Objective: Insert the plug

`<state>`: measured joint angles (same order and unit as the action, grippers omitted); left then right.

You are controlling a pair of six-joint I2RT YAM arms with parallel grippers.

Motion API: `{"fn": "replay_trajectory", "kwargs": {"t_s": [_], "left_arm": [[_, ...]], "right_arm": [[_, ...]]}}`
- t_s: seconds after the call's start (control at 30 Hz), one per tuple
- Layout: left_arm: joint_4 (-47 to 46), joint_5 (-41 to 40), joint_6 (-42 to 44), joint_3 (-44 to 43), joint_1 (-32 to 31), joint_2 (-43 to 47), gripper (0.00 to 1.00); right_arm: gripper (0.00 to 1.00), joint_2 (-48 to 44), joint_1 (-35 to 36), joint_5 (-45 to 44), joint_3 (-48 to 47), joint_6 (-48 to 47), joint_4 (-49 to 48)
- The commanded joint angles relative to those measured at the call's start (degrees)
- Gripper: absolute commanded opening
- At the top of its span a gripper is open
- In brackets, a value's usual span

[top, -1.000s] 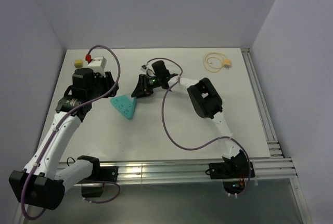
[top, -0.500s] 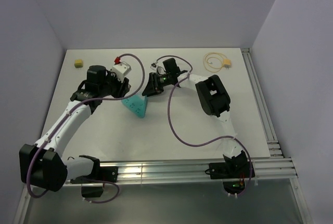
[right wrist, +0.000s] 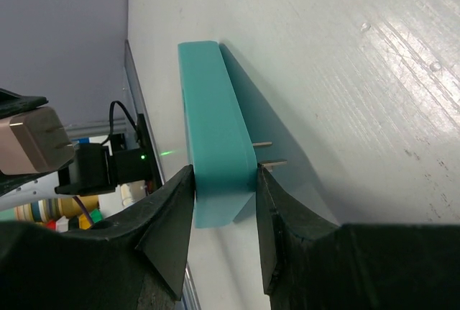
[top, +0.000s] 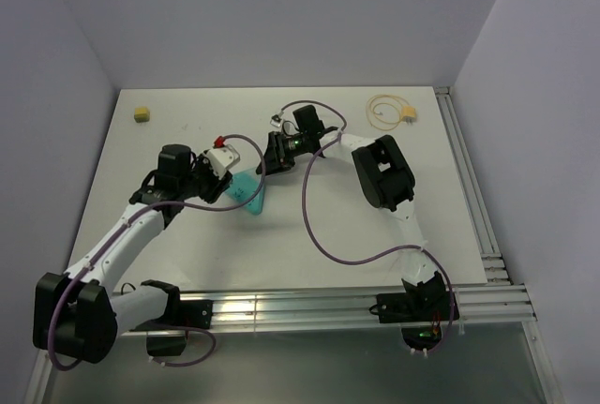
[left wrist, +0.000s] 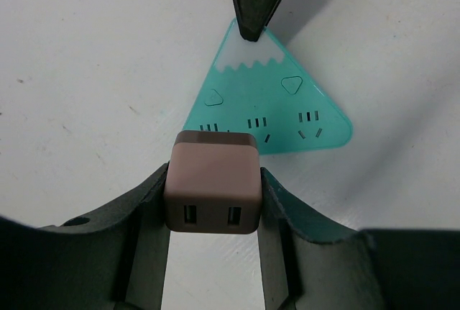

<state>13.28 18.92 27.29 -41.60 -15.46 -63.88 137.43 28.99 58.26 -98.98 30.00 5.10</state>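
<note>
- A small yellow connector lay on the counter (top: pixel 234 254) near its far right corner, at the end of a pale looped cable (top: pixel 382 110).
- The left arm held the plug; both sets of fingers worked near the middle of the counter.
- The left fingers (left wrist: pixel 140 216) pinched the plug, a pale cube adapter (left wrist: pixel 210 180), by two opposite sides, with its face bearing two rectangular ports turned toward the wrist camera.
- The adapter sat over the wide base edge of a teal wedge block (left wrist: pixel 280 108); we could not tell whether the two touched.
- The upper face of the teal wedge block showed three groups of socket slots, two small triangle marks and a white zigzag cap at its narrow tip.
- The right fingers (right wrist: pixel 165 231) clamped the teal wedge block at that narrow tip, one finger on each flat face.
- In the right wrist view the block appeared edge-on, with two metal prongs projecting from the face turned toward the counter; we could not tell whether the prongs reached the surface.
- A small yellow block (top: pixel 142 114) lay alone near the far left corner of the counter.
</note>
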Motion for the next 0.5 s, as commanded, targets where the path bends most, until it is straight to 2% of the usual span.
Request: {"fn": "replay_trajectory", "kwargs": {"t_s": [0.0, 0.17, 0.47], "left_arm": [[-2.2, 2.2, 1.7, -0.2, 0.2, -1.1, 0.0], [-1.1, 0.8, 1.7, -2.1, 0.3, -4.7, 0.0], [1.5, 3.0, 0.8, -5.2, 1.0, -10.1, 0.0]], "right_arm": [[0.0, -0.1, 0.2, 1.2, 0.4, 0.0, -2.8], [0.0, -1.3, 0.2, 1.2, 1.4, -0.5, -3.4], [0.0, -1.5, 0.4, -0.1, 1.6, -1.3, -2.4]]}}
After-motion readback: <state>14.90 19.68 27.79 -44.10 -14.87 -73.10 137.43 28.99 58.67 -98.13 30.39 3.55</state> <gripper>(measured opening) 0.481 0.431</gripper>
